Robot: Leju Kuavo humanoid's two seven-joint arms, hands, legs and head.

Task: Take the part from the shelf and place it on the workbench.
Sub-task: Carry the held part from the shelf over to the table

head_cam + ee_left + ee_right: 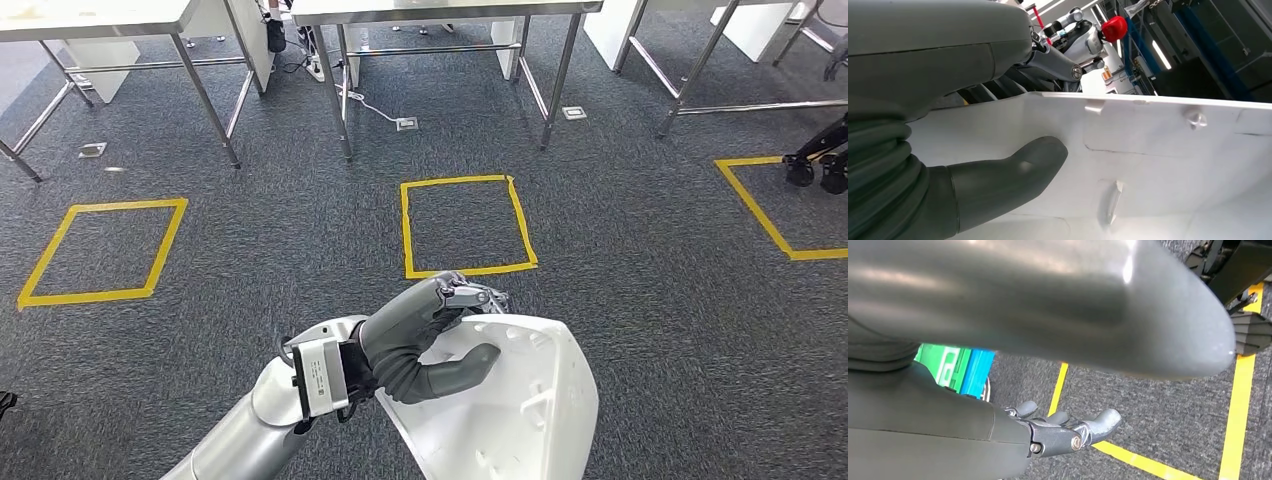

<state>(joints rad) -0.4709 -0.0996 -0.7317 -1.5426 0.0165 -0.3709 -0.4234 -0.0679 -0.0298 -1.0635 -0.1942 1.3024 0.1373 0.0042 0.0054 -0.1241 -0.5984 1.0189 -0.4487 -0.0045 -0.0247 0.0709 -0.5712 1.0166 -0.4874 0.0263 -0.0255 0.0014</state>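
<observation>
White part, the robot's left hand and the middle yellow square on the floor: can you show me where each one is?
white part (520, 400), head view, on its broad white inner face.
left hand (425, 340), head view, on the grey palm gripping the part's edge.
middle yellow square (465, 181), head view, on its far tape strip.

Left robot hand (425, 340) clasped around something, right robot hand (1048, 432) loose-fingered, holding nothing.

Even, bright overhead light fills the head view; the dark grey carpet floor (250, 250) carries only soft, faint shadows under the steel-legged tables (440, 12). The white moulded plastic part (520, 400) is nearly overexposed, its ribs washed pale. In both wrist views the nearest grey covers are blurred, with streaky glare on the right one.
</observation>
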